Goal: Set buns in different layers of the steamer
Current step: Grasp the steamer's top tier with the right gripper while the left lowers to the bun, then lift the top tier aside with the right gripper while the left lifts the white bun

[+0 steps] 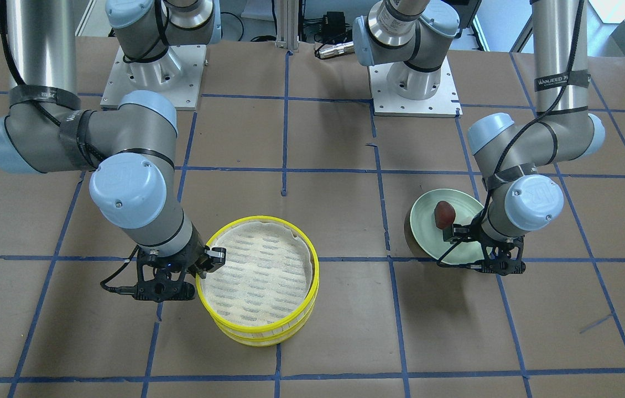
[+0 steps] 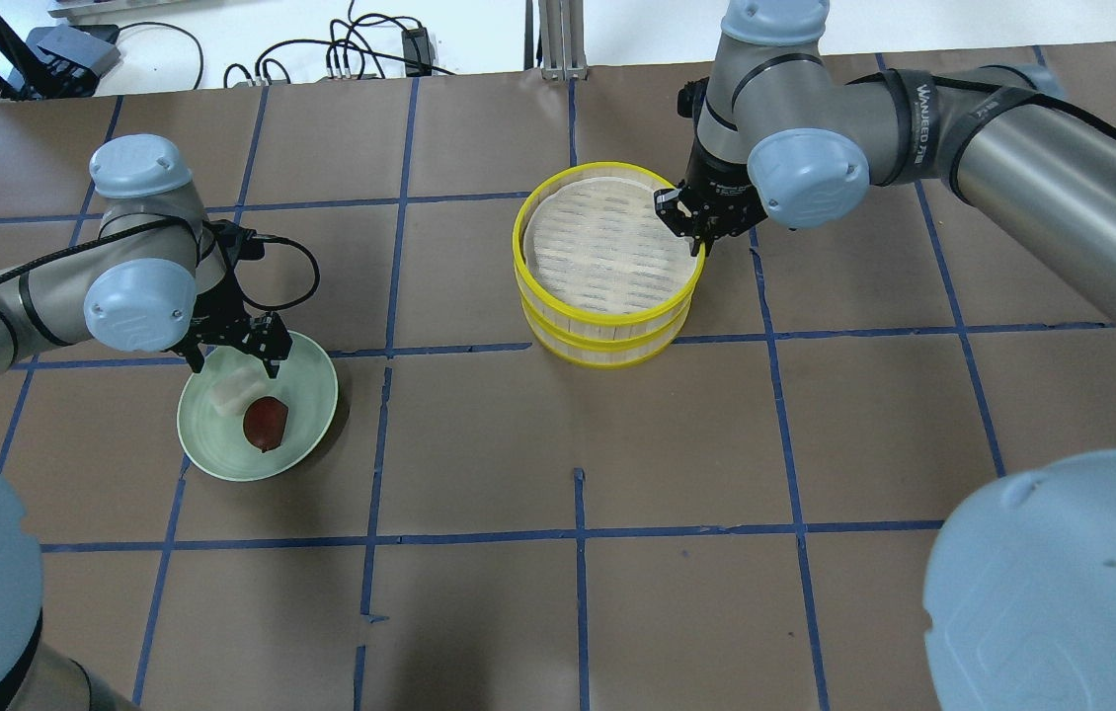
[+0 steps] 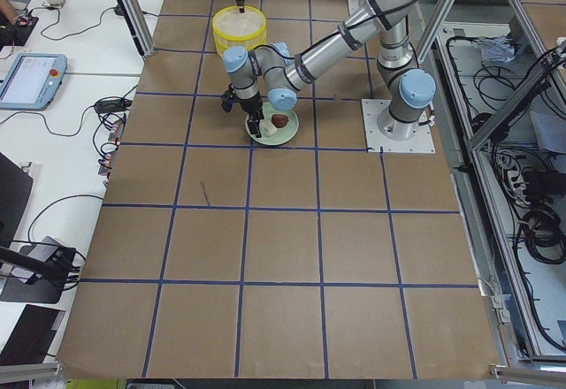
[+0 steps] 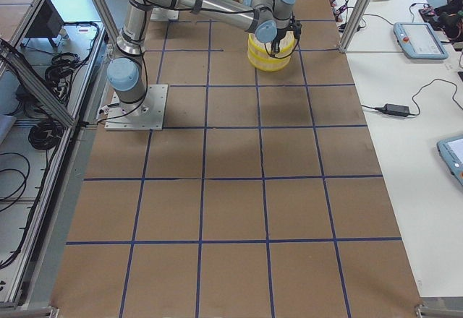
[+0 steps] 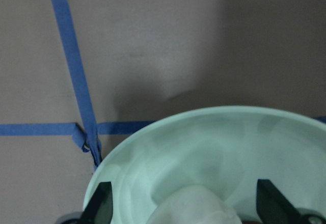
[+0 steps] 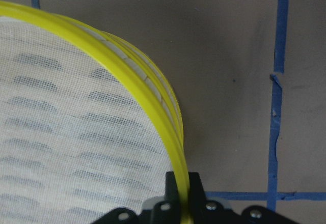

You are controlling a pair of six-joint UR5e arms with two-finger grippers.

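The steamer [image 2: 607,326] stands as a stack of two about midway along the counter [image 2: 815,444], on the half toward the edge away from the robot. The top tray [image 2: 607,242] shows a bare mesh floor; the inside of the lower tray [image 2: 607,348] is hidden beneath it. Neither bun is in a tray yet: the white bun [image 2: 230,392] and the brown bun [image 2: 265,422] lie side by side on the plate [image 2: 313,387], which sits well apart from the steamer toward the counter's left end.

The right gripper [image 2: 691,232] is at the side of the top tray nearer the counter's right end. The wrist view shows it clamped on the yellow rim, one finger inside and one outside. That hold likely serves to lift the top tray off, since the lower layer cannot take a bun while it is covered.

The left gripper [image 2: 232,363] hangs low over the plate on the side away from the robot, pointing down, jaws spread wide. The white bun lies between its fingers [image 5: 102,206] without visible contact on either side. It looks set to close on that bun, and the brown one sits just beside it, clear of the fingers, so the grasp should not disturb it.

The two arms appear placed to work together, one uncovering a layer while the other fetches what goes into it
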